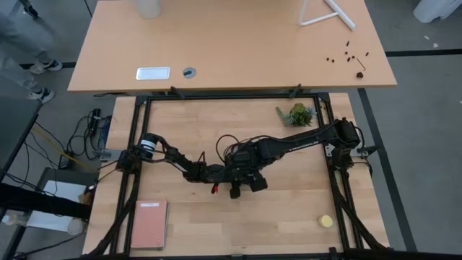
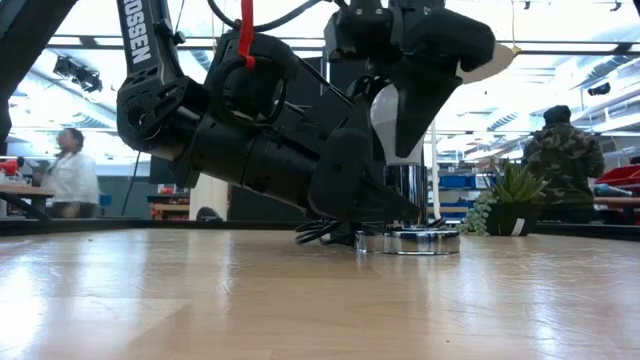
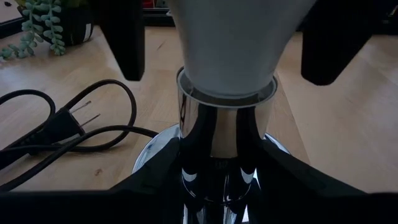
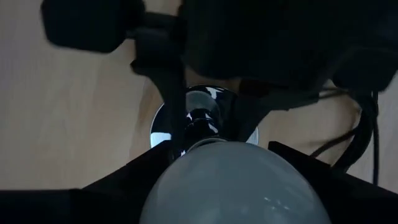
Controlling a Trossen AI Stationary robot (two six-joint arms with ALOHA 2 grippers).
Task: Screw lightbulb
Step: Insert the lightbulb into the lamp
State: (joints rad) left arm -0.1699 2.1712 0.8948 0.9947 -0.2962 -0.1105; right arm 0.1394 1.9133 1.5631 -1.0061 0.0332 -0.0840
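The white lightbulb (image 3: 230, 43) stands upright with its narrow end in the top collar (image 3: 227, 93) of the chrome socket (image 2: 405, 200). The socket's round base (image 2: 408, 241) rests on the wooden table. My right gripper (image 4: 221, 152) is above it, pointing down, shut on the bulb. My left gripper (image 3: 224, 186) lies low over the table, shut on the socket's stem. In the high view the two grippers (image 1: 238, 179) meet at the table's middle and hide the socket. My left gripper pinches the socket's chrome stem (image 3: 214, 149) between its two fingers, just above the round base. The fingers come in level from the table's left and lie across the stem. The socket stands upright on the table. My right gripper holds the bulb's wide white part (image 4: 236, 186) between its two fingers (image 2: 420, 110), from above, pointing down. The bulb stands upright with its narrow end in the socket's collar.
The socket's black cord and plug (image 3: 68, 124) lie looped on the table beside the base. A small potted plant (image 1: 296, 114) stands at the far right, a yellow ball (image 1: 326, 221) at the near right, and a pinkish notebook (image 1: 148, 224) at the near left. People stand in the room behind (image 2: 560, 160).
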